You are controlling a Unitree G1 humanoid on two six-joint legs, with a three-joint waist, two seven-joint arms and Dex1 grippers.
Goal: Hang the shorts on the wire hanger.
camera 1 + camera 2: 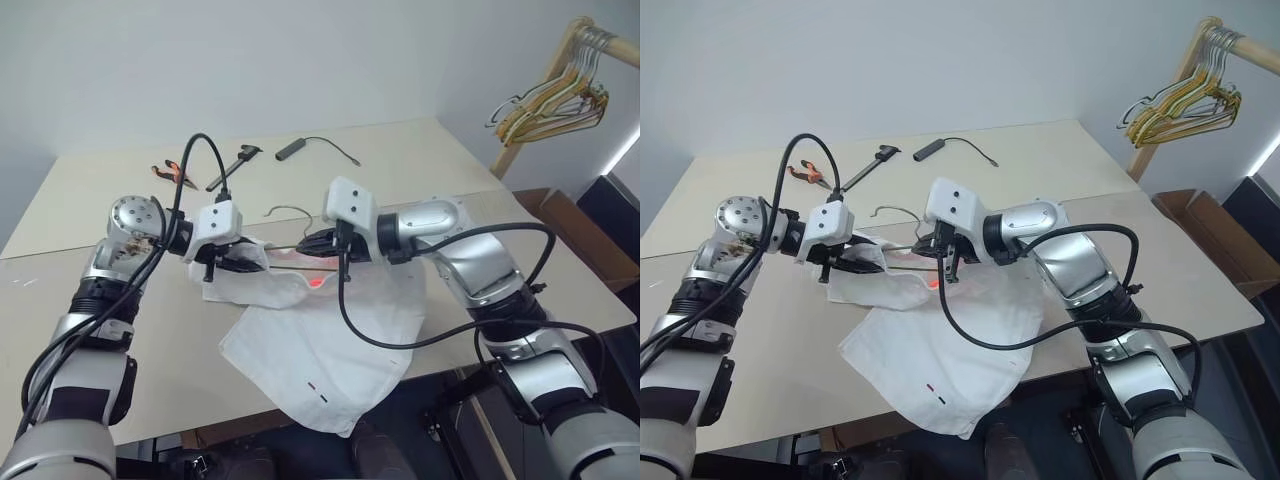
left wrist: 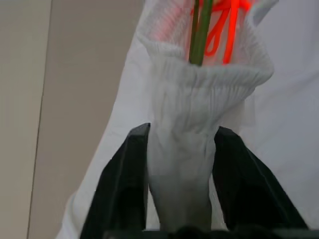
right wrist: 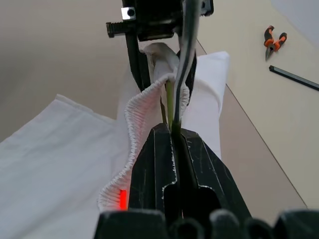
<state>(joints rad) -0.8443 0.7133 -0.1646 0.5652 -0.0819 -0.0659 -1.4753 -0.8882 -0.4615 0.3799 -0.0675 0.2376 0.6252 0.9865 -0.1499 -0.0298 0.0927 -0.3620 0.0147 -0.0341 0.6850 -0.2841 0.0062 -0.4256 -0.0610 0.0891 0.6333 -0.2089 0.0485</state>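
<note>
I have the shorts [image 1: 320, 350] lying on the table [image 1: 90, 330], their far end lifted off it and their near end hanging over the table's near edge. The waistband is raised so that the wire hanger [image 1: 290, 212] can run through the opening; its hook curls up just beyond the waistband, on the far side from me.

My left gripper [image 1: 243, 262] sits at the waistband's left end with its two fingers [image 2: 124, 189] spread and a bunch of gathered elastic between them. They pinch the cloth rather than bracket it (no clear gap shows either side of the bunch), so I judge this hold to be firm. My right gripper [image 1: 318, 243] is at the waistband's middle, jaws pressed together on the hanger's thin wire, which keeps the frame steady inside the opening.

The head views give the layout: both grippers facing each other across the waistband, the pliers [image 1: 172, 173] and other tools far back on the table, the gold hangers [image 1: 555, 100] on a rack off to the right. The right wrist view adds the wire seated in the closed jaws and passing on under the elastic rim. The left wrist view adds the wire seen inside the waistband.
</note>
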